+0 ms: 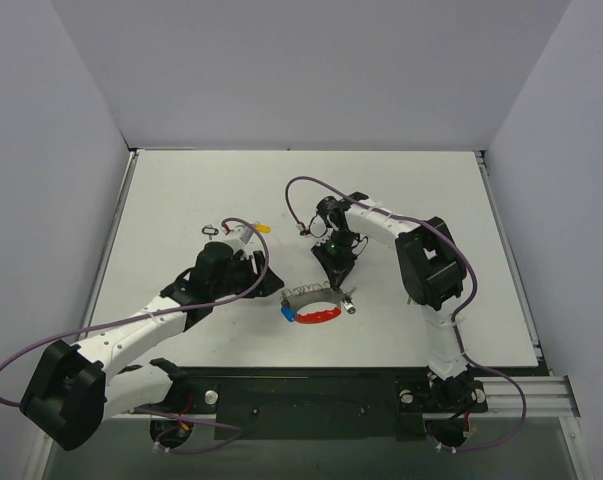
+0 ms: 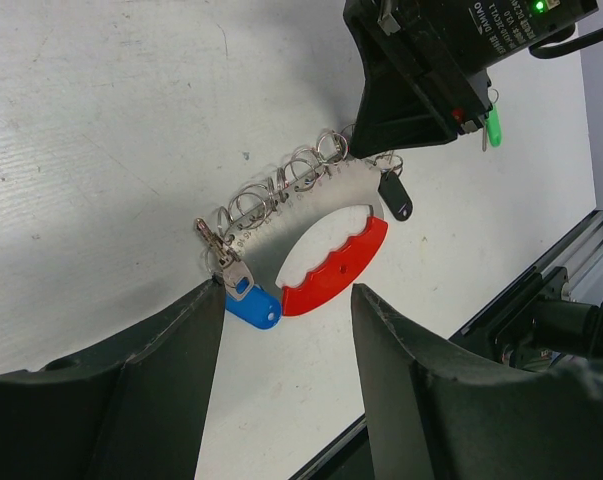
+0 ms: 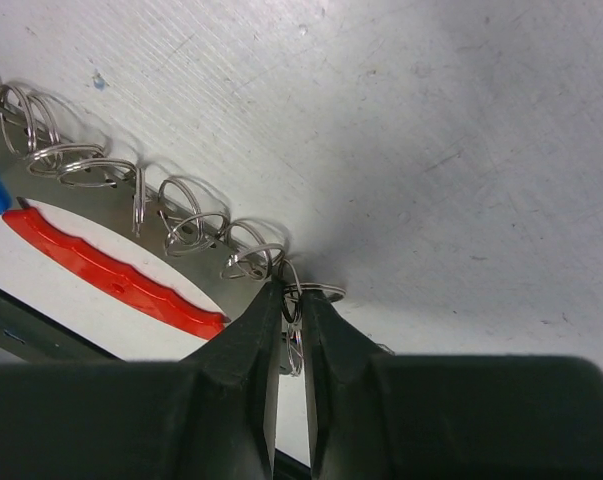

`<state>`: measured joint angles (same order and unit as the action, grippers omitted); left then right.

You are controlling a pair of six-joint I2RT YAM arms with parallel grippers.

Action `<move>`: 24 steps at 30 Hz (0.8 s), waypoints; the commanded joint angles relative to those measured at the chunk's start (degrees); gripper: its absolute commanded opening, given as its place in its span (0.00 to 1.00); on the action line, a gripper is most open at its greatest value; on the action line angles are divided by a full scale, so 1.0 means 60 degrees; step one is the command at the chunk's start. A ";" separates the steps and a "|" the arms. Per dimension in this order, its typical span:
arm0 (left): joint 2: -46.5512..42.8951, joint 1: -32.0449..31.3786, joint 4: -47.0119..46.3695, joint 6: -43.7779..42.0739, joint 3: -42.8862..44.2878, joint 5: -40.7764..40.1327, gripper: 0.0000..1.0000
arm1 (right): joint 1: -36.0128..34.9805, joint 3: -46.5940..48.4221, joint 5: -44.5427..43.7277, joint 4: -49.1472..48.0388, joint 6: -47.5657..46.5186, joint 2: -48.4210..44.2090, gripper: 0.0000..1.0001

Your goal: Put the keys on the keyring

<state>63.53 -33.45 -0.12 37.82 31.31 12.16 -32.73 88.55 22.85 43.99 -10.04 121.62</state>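
The keyring (image 2: pixel 301 185) is a curved silver strip with wire loops and a red plastic piece (image 2: pixel 336 265), lying at the table's near middle (image 1: pixel 314 297). A blue key (image 2: pixel 251 303) hangs at its left end and a black key (image 2: pixel 395 195) at its right end. My right gripper (image 3: pixel 293 300) (image 1: pixel 343 290) is pinched shut on a thin metal ring at the keyring's right end. A green key (image 2: pixel 494 127) lies on the table well to the right of that gripper. My left gripper (image 2: pixel 286 330) (image 1: pixel 271 285) stands open just short of the blue key, holding nothing. A yellow key (image 1: pixel 264 227) lies behind the left arm.
A small bare black loop (image 1: pixel 211 229) lies on the table left of the yellow key. Purple cables (image 1: pixel 311 185) arc over both arms. The table's near edge with its black rail (image 2: pixel 571 260) runs close in front of the keyring.
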 commanded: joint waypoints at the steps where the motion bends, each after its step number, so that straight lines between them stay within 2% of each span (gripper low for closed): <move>1: -0.0188 -0.0020 -0.0112 -0.0181 -0.0004 -0.0079 0.63 | -0.0126 0.0065 -0.0527 0.0462 -0.0054 -0.0436 0.04; 2: -0.0187 -0.0006 -0.0112 -0.0181 -0.0004 -0.0093 0.63 | -0.0111 0.0094 -0.0571 0.0462 -0.0069 -0.0509 0.00; 10: -0.0421 0.0009 -0.0083 -0.0356 0.0084 -0.0006 0.63 | -0.0111 0.0080 -0.0308 0.0535 -0.0742 -0.1578 0.00; 15: -0.0992 0.0403 -0.0185 -0.0372 0.0114 0.0272 0.63 | -0.0111 -0.0110 -0.0030 0.0623 -0.1489 -0.2544 0.00; 21: -0.1549 0.1662 -0.1164 0.0609 -0.0193 0.1895 0.63 | -0.0155 0.0270 0.0337 0.1647 -0.3713 -0.3745 0.00; 24: -0.1609 0.2350 -0.2861 0.1952 -0.0662 0.2978 0.64 | -0.0185 0.0271 0.0731 0.2115 -0.5642 -0.4768 0.00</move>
<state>55.11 -23.31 -4.47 40.60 29.80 20.18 -33.15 88.53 23.42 48.86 -27.79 101.45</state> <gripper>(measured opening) 0.632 0.007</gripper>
